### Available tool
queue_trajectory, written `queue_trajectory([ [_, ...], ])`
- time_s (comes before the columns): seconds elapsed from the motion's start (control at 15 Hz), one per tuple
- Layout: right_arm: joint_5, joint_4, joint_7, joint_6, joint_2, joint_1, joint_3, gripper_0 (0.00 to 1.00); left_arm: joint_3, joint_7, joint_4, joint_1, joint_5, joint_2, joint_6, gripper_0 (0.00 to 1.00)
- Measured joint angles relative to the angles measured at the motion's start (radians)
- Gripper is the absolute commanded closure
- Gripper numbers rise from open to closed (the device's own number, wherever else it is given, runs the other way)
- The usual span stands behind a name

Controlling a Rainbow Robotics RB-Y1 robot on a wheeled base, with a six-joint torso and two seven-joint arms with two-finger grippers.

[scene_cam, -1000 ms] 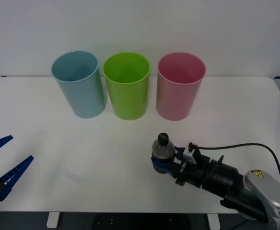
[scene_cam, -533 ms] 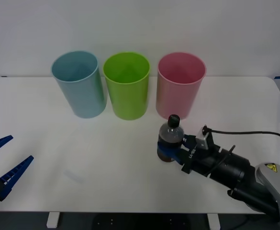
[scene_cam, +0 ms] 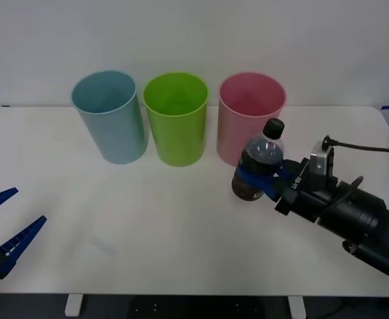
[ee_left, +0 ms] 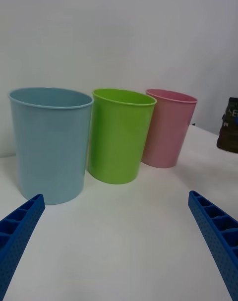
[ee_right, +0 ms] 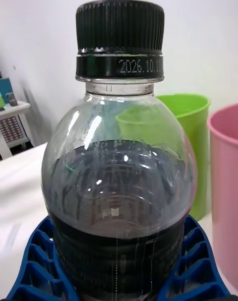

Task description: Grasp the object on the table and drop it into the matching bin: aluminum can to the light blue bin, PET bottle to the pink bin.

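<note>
The PET bottle (scene_cam: 259,163), clear with a black cap and dark lower half, hangs above the table (scene_cam: 181,219), tilted slightly, just in front and right of the pink bin (scene_cam: 251,119). My right gripper (scene_cam: 257,178) is shut on its lower body; in the right wrist view the bottle (ee_right: 119,182) sits between the blue fingers (ee_right: 34,266). The light blue bin (scene_cam: 110,116) stands at the back left. My left gripper (scene_cam: 1,229) rests open at the table's front left corner, its fingers (ee_left: 20,231) wide apart.
A green bin (scene_cam: 176,118) stands between the light blue and pink bins, the three close together in a row at the back. A black cable (scene_cam: 367,149) runs from the right wrist. White wall behind the table.
My right gripper has lifted the bottle off the table and carried it back and to the right, toward the pink bin. The left arm has not moved.
</note>
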Motion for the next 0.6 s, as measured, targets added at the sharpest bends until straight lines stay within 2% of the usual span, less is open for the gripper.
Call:
queue_trajectory([
  [0.2,-0.021,-0.071,-0.121,0.006,-0.032,-0.003,-0.039,1.0,0.0,0.0,0.0,0.0,0.0,0.0,0.0,0.0],
  [0.33,-0.031,-0.129,-0.187,0.053,-0.062,-0.006,-0.048,1.0,0.0,0.0,0.0,0.0,0.0,0.0,0.0,0.0],
  [0.6,-0.038,-0.18,-0.23,0.152,-0.113,-0.058,-0.049,1.0,0.0,0.0,0.0,0.0,0.0,0.0,0.0,0.0],
])
